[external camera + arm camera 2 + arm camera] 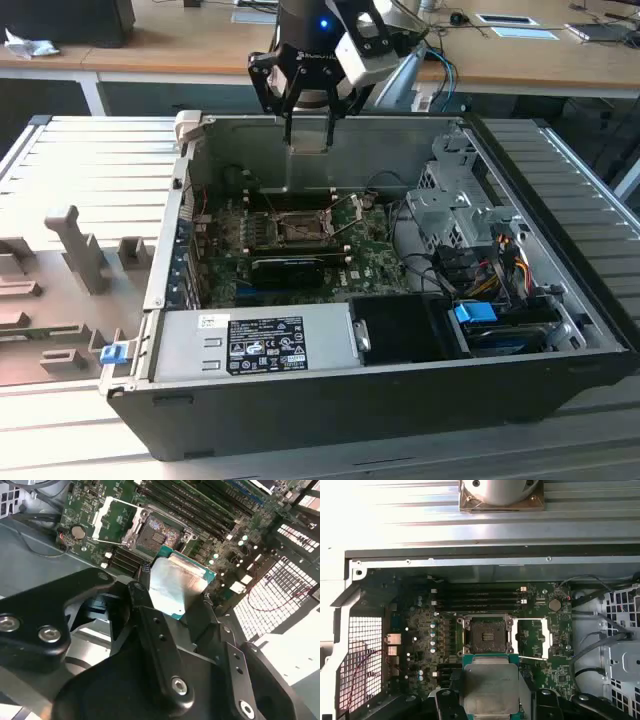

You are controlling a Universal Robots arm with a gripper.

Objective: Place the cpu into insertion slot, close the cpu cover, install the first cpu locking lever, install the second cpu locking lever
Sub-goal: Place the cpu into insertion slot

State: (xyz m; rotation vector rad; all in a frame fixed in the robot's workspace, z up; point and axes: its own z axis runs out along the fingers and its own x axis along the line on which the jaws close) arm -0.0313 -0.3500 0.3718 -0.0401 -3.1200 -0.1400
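My gripper [308, 132] hangs over the open computer case, above its back wall, and is shut on the cpu [308, 140], a thin pale silver square. Both wrist views show the cpu [175, 582] [490, 687] clamped by its edges between the black fingers [142, 597]. Below on the green motherboard lies the insertion slot [300, 228] [155, 532] [487, 634], its dark centre bare. The cpu cover [112, 517] [534, 639] is swung open and lies beside the slot, with the board showing through its window. Thin metal levers [345, 212] stand raised at the slot.
A long black card [290, 268] sits in front of the slot, and a grey power supply [255, 345] lines the case's front. A metal drive cage [450, 205] and coloured cables [490, 260] fill the exterior view's right. Memory slots [480, 597] run along the slot's far side.
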